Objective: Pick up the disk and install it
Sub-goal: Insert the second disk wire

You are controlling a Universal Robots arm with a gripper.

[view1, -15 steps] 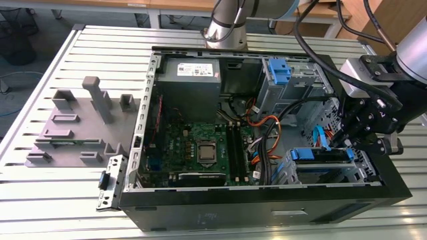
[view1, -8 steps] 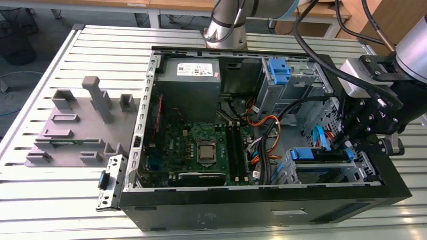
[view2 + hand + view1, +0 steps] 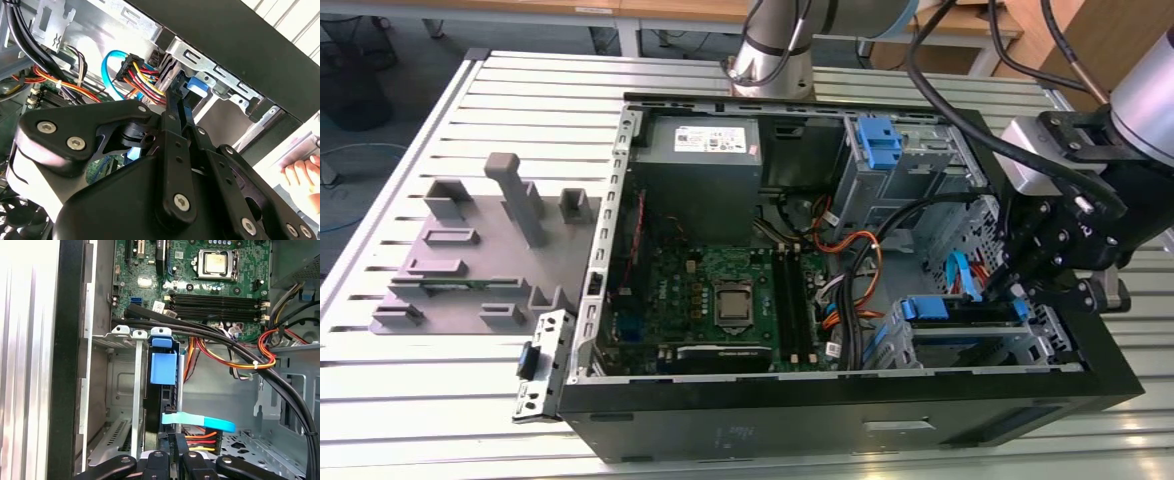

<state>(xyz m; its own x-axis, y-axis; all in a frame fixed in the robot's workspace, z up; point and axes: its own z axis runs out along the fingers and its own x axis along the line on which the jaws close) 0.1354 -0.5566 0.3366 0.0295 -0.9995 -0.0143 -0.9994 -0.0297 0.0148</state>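
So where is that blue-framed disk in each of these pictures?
Exterior view: the disk stands in the drive cage, toward the exterior view's right.
First wrist view: the disk is edge-on in the cage slot.
Second wrist view: its blue tab lies against the cage rail.
Shared landmark: the light-blue cable alongside.

Matt black metal tool (image 3: 177,107), glossy blue plastic disk (image 3: 163,367) carrier, bare silver steel bay (image 3: 125,335)

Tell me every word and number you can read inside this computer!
No print here is clear enough to read.
White label on the grey power supply box: print too small.
Green motherboard: tiny white markings, too blurred.
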